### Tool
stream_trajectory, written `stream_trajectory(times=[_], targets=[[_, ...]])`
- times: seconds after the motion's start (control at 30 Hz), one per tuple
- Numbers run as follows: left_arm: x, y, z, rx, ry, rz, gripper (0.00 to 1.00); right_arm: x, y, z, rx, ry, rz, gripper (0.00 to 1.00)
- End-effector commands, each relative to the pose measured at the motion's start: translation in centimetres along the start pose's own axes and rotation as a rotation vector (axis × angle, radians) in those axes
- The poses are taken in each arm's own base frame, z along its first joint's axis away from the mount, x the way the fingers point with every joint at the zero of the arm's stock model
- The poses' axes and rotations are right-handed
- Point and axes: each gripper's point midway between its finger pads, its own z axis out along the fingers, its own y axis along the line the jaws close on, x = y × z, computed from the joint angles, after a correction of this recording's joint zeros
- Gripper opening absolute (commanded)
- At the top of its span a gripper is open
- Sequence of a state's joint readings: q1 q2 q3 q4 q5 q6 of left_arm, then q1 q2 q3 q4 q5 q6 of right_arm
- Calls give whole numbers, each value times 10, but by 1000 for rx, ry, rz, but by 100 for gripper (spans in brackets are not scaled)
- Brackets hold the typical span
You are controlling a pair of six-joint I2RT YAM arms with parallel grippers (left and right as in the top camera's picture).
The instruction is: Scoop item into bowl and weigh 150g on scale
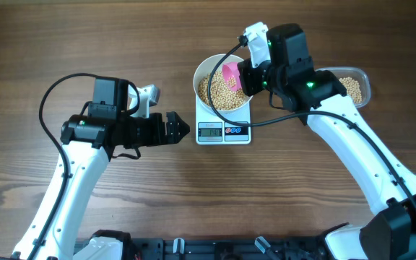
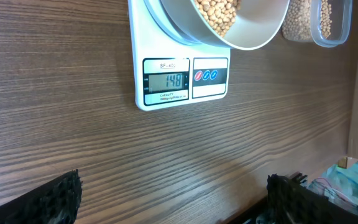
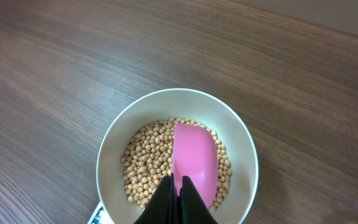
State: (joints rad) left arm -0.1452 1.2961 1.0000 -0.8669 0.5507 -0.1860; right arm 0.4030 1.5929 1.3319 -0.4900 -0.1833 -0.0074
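Right gripper point(image 3: 179, 191) clamped on pink scoop point(image 3: 195, 157) above beans point(image 3: 145, 165) in bowl point(image 3: 107, 155), centre frame. Tub point(image 1: 360, 85) far right. Left gripper point(image 1: 183, 130) wide, beside scale point(image 1: 223, 133); table point(image 1: 85, 36) open leftward.

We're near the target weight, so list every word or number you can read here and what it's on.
"148": grey display on the scale, left wrist view.
"SF-40", last character unclear: small label above the display.
Fine print under the display: too small to read.
Round button symbols beside it: illegible.
Overhead view: display digits too blurred.
Bowl and pink scoop: no markings visible.
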Motion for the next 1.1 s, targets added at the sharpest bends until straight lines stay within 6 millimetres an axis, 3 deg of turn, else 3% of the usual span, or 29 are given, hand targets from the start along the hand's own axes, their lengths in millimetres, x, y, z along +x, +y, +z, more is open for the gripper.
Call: stream_trajectory(times=[0.0,0.77,0.87,1.07], targets=[[-5,-7,-4,18,-15,14,100,-12,7,-11,-20,-45,-57,4],[-6,-7,-4,18,-15,14,100,-9,11,-6,-3,-35,-156,4],[-5,-7,-4,18,-15,14,100,-5,2,-4,42,-11,-188,4],[-6,-7,-4,18,-15,14,100,-5,10,-4,16,-17,-201,4]])
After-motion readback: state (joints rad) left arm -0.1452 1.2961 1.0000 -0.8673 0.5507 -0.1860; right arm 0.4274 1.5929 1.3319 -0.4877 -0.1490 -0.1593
